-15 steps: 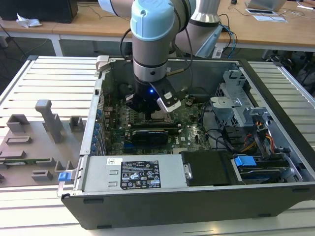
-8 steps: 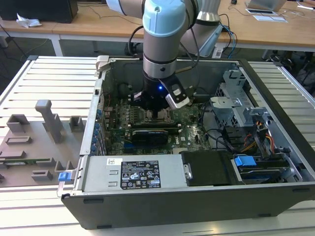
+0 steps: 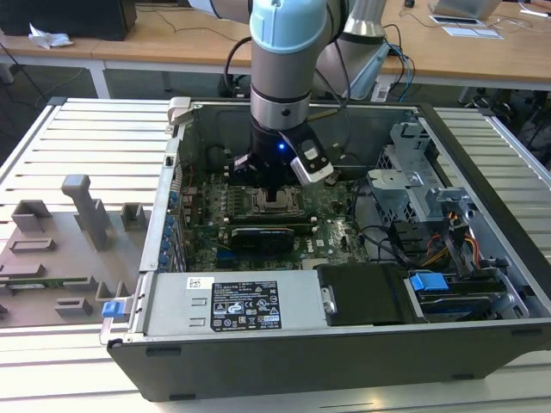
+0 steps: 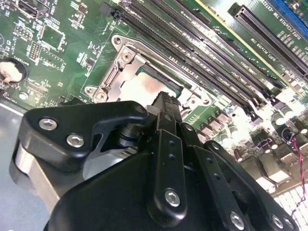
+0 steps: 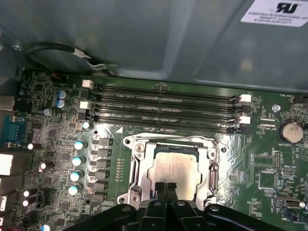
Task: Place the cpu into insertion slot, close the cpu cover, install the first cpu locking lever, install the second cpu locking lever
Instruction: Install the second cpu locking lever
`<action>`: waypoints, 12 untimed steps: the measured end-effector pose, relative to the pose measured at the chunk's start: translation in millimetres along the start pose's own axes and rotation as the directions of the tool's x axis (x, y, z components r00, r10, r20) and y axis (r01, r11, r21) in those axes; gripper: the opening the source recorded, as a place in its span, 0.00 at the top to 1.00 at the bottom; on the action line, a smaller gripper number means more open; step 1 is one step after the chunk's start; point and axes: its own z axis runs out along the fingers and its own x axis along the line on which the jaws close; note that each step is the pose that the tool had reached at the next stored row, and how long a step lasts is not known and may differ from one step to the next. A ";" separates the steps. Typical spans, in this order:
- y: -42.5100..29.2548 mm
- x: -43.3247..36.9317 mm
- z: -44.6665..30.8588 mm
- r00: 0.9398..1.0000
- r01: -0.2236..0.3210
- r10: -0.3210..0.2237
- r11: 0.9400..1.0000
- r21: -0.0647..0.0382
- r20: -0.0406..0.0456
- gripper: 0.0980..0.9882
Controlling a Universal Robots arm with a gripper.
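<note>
The cpu (image 5: 175, 163), a dull silver square, lies in the insertion slot (image 3: 277, 206) on the green board inside the open computer case. The silvery cpu cover (image 5: 138, 168) lies flat around it, and the chip shows through its window. In the second wrist view the cpu (image 4: 144, 89) and cpu cover (image 4: 118, 72) sit just beyond the black fingertips. My gripper (image 5: 165, 186) points down at the near edge of the socket with its two fingers pressed together and nothing between them. From outside, the gripper (image 3: 274, 191) hangs right over the socket.
Long black memory slots (image 5: 163, 108) run beside the socket, and a row of capacitors (image 5: 77, 159) stands on its other side. A black card (image 3: 263, 234), the power supply (image 3: 232, 301) and a drive cage (image 3: 413, 198) crowd the case. A grey fixture (image 3: 60, 249) stands at the exterior view's left.
</note>
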 end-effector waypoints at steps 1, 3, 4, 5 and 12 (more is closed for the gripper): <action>0.2 0.0 -1.2 1.000 0.000 0.000 1.000 0.000 0.000 0.99; 0.6 -0.1 -4.4 1.000 0.000 0.000 1.000 0.001 0.000 0.99; 0.7 -0.1 -5.7 1.000 0.000 0.000 1.000 0.001 0.000 0.99; 0.9 -0.2 -7.2 1.000 0.000 0.000 1.000 0.001 0.000 0.99; 2.4 -0.6 -19.4 1.000 0.000 0.000 1.000 0.002 0.000 0.99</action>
